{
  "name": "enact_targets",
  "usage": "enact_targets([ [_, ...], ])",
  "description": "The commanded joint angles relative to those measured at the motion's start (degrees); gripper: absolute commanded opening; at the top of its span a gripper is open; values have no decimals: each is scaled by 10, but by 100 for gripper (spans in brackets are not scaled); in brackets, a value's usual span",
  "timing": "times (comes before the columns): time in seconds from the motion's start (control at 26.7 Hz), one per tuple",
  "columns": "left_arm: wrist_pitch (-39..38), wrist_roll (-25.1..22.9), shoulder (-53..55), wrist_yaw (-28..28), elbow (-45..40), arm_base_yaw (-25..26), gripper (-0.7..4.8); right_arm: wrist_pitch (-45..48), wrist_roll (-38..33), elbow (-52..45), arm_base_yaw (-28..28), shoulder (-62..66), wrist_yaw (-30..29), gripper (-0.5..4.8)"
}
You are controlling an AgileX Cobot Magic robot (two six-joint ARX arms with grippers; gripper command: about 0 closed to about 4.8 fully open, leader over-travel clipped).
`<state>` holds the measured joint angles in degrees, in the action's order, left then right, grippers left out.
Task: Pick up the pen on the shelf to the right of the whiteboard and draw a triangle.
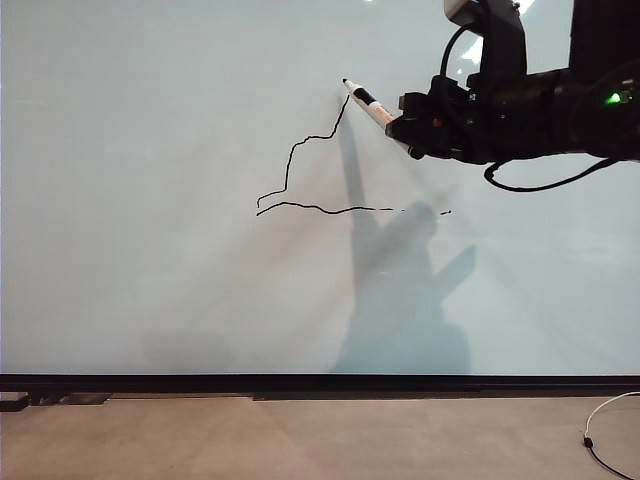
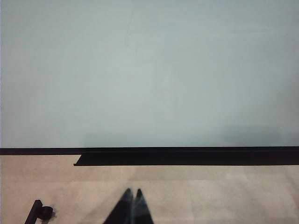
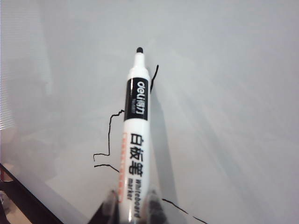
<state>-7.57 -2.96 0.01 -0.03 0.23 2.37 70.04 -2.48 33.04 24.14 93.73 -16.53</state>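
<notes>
The whiteboard (image 1: 150, 200) fills the exterior view, pale and glossy with a thin black bottom edge. On it a wobbly black line (image 1: 300, 145) climbs to a peak above a broken base line (image 1: 330, 209): two sides of the triangle. My right gripper (image 1: 405, 130) comes in from the upper right, shut on the pen (image 1: 368, 102), whose black tip sits just above the peak of the line. In the right wrist view the pen (image 3: 134, 140) stands between the fingers (image 3: 154, 210), tip toward the board. My left gripper (image 2: 133, 193) is shut and empty, low before the board.
A black ledge (image 1: 320, 384) runs along the foot of the board above the brown floor. A white cable (image 1: 605, 440) lies at the lower right. A small black bracket (image 2: 39, 212) sits on the floor near the left gripper. The arm's shadow (image 1: 400, 290) falls on the board.
</notes>
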Motion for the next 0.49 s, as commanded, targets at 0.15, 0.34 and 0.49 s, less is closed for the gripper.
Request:
enact_targets([
  [0.15, 3, 0, 0, 2, 2, 0, -5, -18, 10, 8, 0, -2, 15, -4],
  [0.34, 3, 0, 0, 2, 2, 0, -5, -25, 10, 7, 0, -2, 40, -4],
  [0.49, 3, 0, 0, 2, 2, 0, -5, -27, 7, 6, 0, -2, 57, -4],
])
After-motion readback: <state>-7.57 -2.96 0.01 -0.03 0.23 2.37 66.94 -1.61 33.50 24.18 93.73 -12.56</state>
